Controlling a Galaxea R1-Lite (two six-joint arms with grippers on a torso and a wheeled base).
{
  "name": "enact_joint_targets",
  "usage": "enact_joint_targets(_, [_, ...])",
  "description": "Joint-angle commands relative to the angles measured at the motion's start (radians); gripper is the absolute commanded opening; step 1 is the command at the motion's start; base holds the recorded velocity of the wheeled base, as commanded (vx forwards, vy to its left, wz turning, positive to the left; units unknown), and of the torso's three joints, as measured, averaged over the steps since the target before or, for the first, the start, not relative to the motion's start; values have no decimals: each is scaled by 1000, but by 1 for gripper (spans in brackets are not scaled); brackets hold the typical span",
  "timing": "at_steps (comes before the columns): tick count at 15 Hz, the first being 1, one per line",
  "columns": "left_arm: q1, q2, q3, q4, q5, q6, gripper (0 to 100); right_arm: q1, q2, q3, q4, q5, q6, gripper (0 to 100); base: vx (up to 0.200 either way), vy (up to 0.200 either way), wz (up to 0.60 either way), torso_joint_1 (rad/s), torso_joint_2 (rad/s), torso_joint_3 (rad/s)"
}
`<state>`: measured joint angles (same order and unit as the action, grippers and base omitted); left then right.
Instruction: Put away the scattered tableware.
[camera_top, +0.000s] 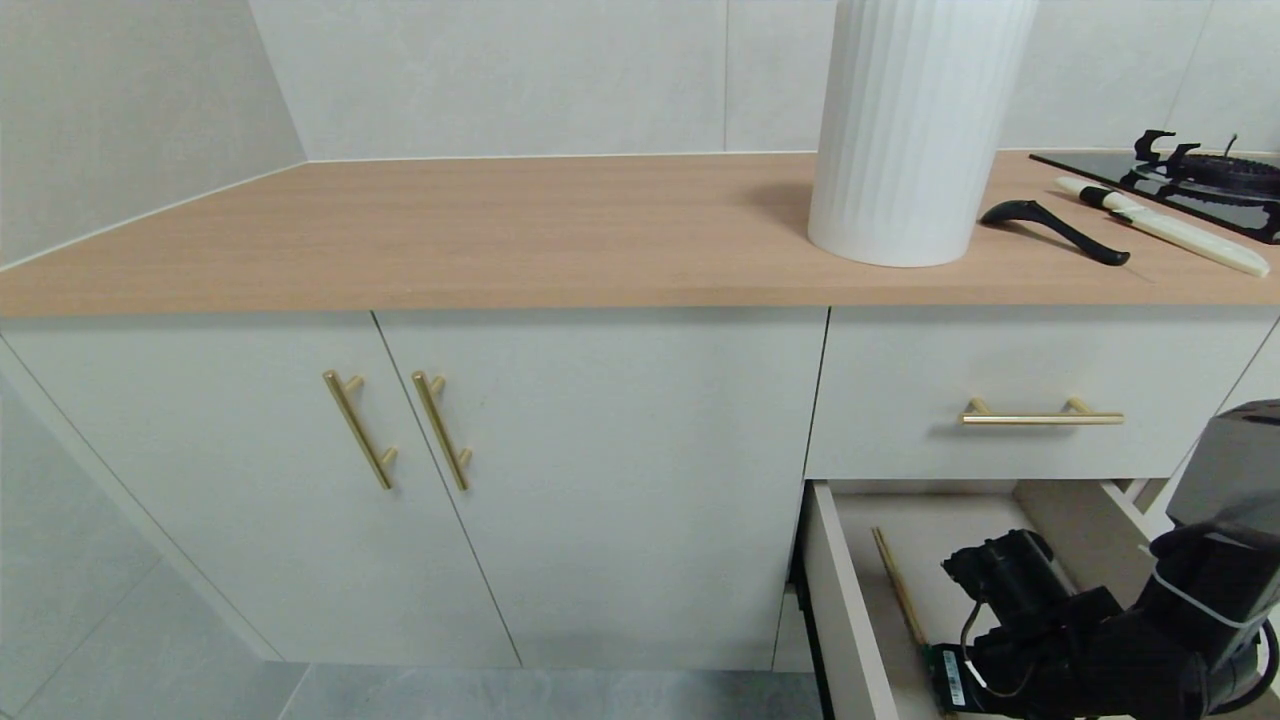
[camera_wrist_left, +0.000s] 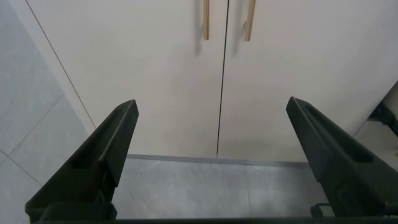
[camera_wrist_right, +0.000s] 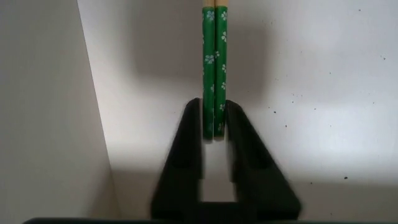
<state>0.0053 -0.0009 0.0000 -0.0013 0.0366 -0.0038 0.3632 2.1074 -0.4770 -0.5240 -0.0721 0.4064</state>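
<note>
I am watching the right gripper (camera_wrist_right: 214, 124) sitting down inside the open drawer (camera_top: 850, 600), its two black fingers (camera_wrist_right: 189, 134) opening around the green flowered ends of the chopsticks (camera_wrist_right: 214, 62); the pair is lying side by side between the fingers, touching them on both sides, with the bare wooden tips pointing away toward the back of the drawer; in the head view the chopsticks are running along the drawer floor near its left wall, though I cannot tell whether they are resting on the floor or hanging just above it; the left gripper (camera_wrist_left: 211, 106) is hovering low in front of the cabinet doors (camera_wrist_left: 280, 81), its fingers spreading wide apart with nothing between them, and the grey floor (camera_wrist_left: 205, 186) is showing beneath it; two gold handles (camera_wrist_left: 206, 18) are hanging on either side of the seam between the doors; above the open drawer a second drawer front (camera_top: 1040, 380) is sitting closed with a gold bar handle; on the wooden counter (camera_top: 500, 230) a tall white ribbed container (camera_top: 915, 130) is standing upright, and just to its right a black utensil (camera_top: 1055, 228) is lying flat; beside that, a knife (camera_top: 1160, 225) with a pale blade is lying at an angle, its far end reaching the edge of the black stove (camera_top: 1200, 175).
</note>
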Motion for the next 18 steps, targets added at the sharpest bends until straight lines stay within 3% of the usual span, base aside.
enact_joint_targets(1, [1,1,0,0,0,-1,100,2,-1,0,-1,0,0,100,0,0,0,0,0,0])
enact_joint_targets(7, [1,1,0,0,0,-1,100,3,-29,3,-1,-11,0,100,0,0,0,0,0,0])
enact_joint_targets(10, [1,1,0,0,0,-1,100,5,-227,32,21,-2,-3,100,0,0,0,0,0,0])
enact_joint_targets(12, [1,1,0,0,0,-1,100,6,-399,18,151,3,-4,100,0,0,0,0,0,0])
enact_joint_targets(16, [1,1,0,0,0,-1,100,3,-758,-170,610,6,-9,100,0,0,0,0,0,0])
enact_joint_targets(18, [1,1,0,0,0,-1,100,-24,-888,-226,717,11,-37,100,0,0,0,0,0,0])
